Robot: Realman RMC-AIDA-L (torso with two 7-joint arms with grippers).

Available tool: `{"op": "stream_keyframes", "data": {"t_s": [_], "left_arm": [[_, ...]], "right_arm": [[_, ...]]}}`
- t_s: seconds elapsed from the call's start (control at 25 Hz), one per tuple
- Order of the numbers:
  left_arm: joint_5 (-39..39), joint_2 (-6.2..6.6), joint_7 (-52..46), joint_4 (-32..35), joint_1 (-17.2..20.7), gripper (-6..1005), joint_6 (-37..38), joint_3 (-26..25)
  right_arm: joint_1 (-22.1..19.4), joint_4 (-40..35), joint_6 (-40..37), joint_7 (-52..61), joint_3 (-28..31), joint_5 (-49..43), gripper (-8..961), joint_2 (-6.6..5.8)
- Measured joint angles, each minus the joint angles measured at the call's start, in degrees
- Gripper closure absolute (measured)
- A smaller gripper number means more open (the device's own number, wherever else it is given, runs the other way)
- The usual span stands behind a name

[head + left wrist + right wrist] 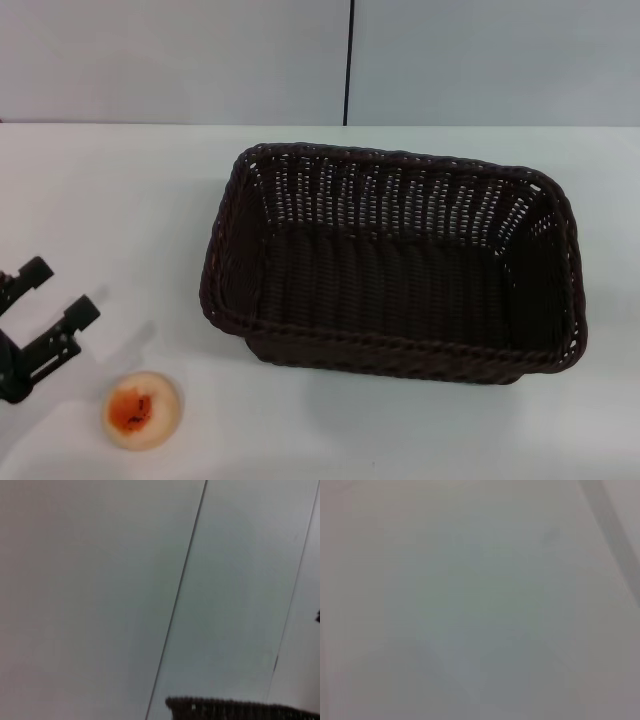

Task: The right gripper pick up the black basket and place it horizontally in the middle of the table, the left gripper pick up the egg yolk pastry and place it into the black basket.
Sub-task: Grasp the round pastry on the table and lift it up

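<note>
The black basket (pixel 395 265) lies lengthwise across the middle of the white table (pixel 120 200), empty, its open top facing up. The egg yolk pastry (pixel 141 409) lies on the table near the front left, well left of the basket. My left gripper (pixel 62 290) is open and empty at the left edge of the head view, just behind and left of the pastry, not touching it. A strip of the basket's rim (pixel 235 707) shows in the left wrist view. My right gripper is out of view; the right wrist view shows only a blank pale surface.
A grey wall with a dark vertical seam (pixel 349 60) stands behind the table's far edge.
</note>
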Motion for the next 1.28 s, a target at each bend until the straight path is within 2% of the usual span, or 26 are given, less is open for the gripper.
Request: {"op": "stream_keyframes", "data": {"t_s": [0.12, 0.16, 0.32, 0.52, 0.76, 1.28], "left_arm": [[1.5, -0.10, 0.6, 0.3, 1.7, 219, -0.7, 1.0], [2.2, -0.06, 0.7, 0.3, 1.8, 219, -0.9, 1.0], [6.2, 0.19, 0.7, 0.5, 2.2, 220, -1.8, 1.1], [8.3, -0.04, 0.7, 0.5, 2.2, 220, -3.0, 1.2], [11.2, -0.28, 0.7, -0.1, 1.6, 221, -5.9, 1.2], [11.9, -0.43, 0.7, -1.5, 1.7, 223, -9.7, 3.6]], "right_arm": [[-1.8, 3.1, 0.2, -0.1, 4.8, 4.2, 548, 0.00], [-1.8, 3.1, 0.2, -0.1, 4.8, 4.2, 548, 0.00], [-3.1, 6.2, 0.2, -0.3, 11.0, 5.1, 549, -0.01], [-4.0, 7.6, 0.1, -0.6, 13.8, 5.2, 549, 0.00], [-4.1, 8.3, 1.0, -0.8, 15.3, 5.2, 549, -0.03], [-4.2, 8.4, 2.1, -0.9, 15.9, 5.3, 548, -0.03]]}}
